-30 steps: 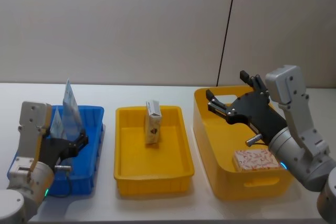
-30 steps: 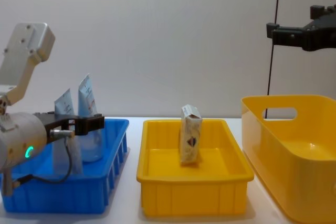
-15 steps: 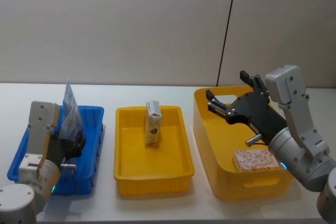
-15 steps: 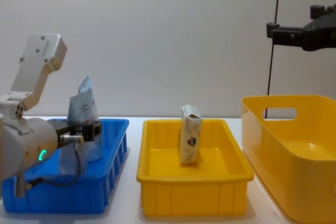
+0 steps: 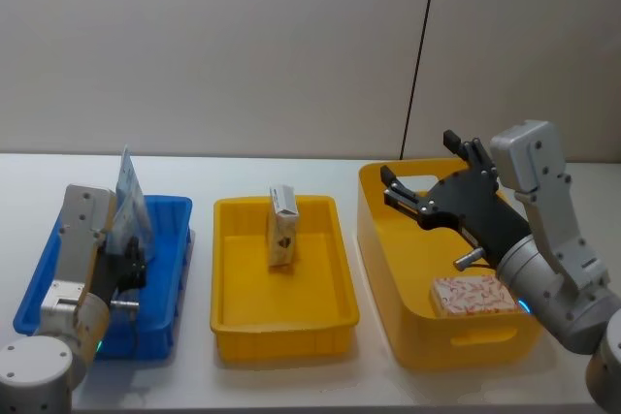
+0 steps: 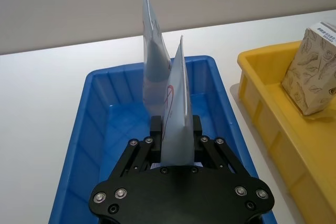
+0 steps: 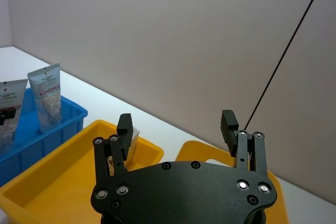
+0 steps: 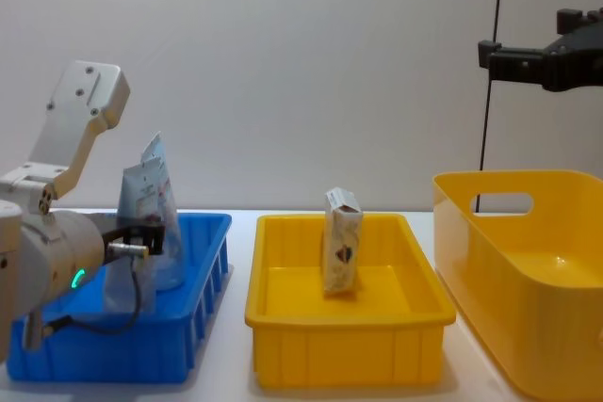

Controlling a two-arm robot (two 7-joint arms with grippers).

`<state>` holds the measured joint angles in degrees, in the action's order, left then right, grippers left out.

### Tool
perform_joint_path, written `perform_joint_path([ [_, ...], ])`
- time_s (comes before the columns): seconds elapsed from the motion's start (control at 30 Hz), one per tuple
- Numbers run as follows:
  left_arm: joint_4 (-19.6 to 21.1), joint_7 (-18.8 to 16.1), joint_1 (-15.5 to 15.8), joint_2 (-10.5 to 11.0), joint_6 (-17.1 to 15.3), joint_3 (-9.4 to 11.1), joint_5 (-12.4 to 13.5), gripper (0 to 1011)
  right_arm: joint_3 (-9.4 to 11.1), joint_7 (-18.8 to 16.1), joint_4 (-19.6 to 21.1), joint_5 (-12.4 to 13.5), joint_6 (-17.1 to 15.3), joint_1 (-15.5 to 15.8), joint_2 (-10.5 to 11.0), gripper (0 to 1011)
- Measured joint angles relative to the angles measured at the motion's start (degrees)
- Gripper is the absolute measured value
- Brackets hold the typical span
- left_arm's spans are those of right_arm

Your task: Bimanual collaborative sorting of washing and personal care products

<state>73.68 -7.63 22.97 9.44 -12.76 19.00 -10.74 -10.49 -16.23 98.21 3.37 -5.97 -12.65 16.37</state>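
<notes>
My left gripper (image 6: 176,129) sits inside the blue bin (image 6: 94,124), shut on an upright pale squeeze tube (image 6: 176,103). A second tube (image 6: 152,56) stands just beyond it in the same bin. From the chest view the held tube (image 8: 139,204) overlaps the other tube (image 8: 158,162), with the left gripper (image 8: 141,237) about halfway up it. A small gable-topped carton (image 5: 282,228) stands in the middle yellow tray (image 5: 281,336). A carton with a red-orange pattern (image 5: 471,295) lies in the large yellow basket (image 5: 388,269). My right gripper (image 5: 417,191) hovers open above that basket.
The blue bin (image 5: 173,239), yellow tray and yellow basket stand side by side on a white table. A thin black cable (image 5: 419,55) runs down the wall behind the basket. The basket (image 8: 528,261) has tall walls with a handle cutout.
My left arm has shifted slightly and its gripper, open before, has closed on the tube in the blue bin. The right arm has stayed still.
</notes>
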Motion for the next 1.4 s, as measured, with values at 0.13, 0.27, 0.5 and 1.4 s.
perform_joint_path([
  [0.13, 0.8, 0.0, -0.1, 0.3, 0.2, 0.0, 0.6, 263, 0.0, 0.0, 0.0, 0.0, 0.0, 0.0, 0.0, 1004],
  [0.27, 2.2, 0.1, -0.3, 0.7, 0.5, -0.1, 0.9, 246, 0.0, 0.0, 0.0, 0.0, 0.0, 0.0, 0.0, 1004],
  [0.5, 6.4, 1.3, -1.0, 1.9, 0.8, -0.6, 1.2, 241, 0.0, 0.0, 0.0, 0.0, 0.0, 0.0, 0.0, 1004],
  [1.4, 15.5, 16.4, 2.2, 3.5, 2.5, -1.9, -6.0, 241, 0.0, 0.0, 0.0, 0.0, 0.0, 0.0, 0.0, 1004],
])
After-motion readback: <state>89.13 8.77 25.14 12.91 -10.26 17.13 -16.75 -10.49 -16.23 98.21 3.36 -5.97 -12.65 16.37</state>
